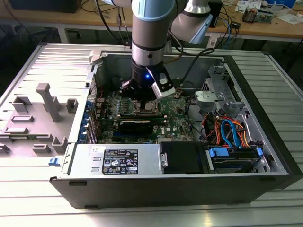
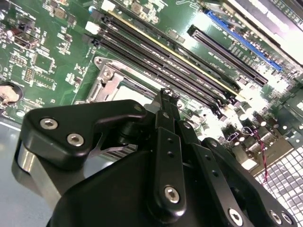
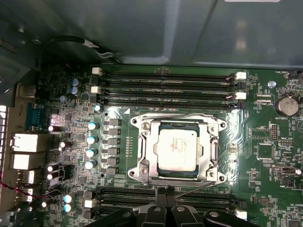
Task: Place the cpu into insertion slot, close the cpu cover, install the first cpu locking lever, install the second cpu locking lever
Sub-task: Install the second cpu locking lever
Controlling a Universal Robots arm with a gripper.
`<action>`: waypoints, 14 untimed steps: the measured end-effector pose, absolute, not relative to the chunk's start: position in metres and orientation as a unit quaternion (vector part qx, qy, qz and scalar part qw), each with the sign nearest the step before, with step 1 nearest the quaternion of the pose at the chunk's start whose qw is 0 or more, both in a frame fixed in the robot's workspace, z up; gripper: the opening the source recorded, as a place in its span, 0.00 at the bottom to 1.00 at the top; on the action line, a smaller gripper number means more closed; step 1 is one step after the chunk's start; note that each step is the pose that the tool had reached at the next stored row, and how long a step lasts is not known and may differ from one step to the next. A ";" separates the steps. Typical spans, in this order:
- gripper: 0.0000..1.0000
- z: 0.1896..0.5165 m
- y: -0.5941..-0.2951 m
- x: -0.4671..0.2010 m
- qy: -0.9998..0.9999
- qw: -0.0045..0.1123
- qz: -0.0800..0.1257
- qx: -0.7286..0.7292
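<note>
the arm reaches down into the open computer case [image 1: 265,142], with the gripper [image 1: 142,97] low over the green circuit board [image 1: 177,124].

in the first wrist view the cpu [image 3: 177,149] lies flat in the insertion slot [image 3: 145,150], its silver top facing up. the cpu cover [image 3: 212,150] lies down around it, its window framing the chip. a thin lever rod [image 3: 199,186] runs along the socket edge nearest the gripper [image 3: 164,191].

the fingertips [image 3: 160,191] are pressed together with nothing between them, just beside that socket edge and over the long black memory slots [image 3: 165,198]. in the second wrist view the closed gripper [image 2: 166,96] points at the socket frame [image 2: 106,80], beside the same bank of memory slots [image 2: 161,56].
</note>
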State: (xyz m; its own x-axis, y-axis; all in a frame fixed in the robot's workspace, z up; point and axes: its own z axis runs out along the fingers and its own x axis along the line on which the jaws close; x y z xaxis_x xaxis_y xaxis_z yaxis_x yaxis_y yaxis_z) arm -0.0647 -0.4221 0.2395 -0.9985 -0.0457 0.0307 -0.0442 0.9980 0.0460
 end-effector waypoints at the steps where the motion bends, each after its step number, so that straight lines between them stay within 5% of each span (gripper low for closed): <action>1: 0.11 0.239 -0.422 -0.063 -0.999 0.016 -0.023 0.023; 14: 0.11 0.238 -0.423 -0.067 -0.999 0.020 -0.023 0.025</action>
State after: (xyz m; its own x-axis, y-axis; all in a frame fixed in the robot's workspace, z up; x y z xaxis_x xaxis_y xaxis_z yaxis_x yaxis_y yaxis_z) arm -0.0668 -0.4232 0.2378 -0.9979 -0.0512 0.0390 -0.0493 0.9976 0.0476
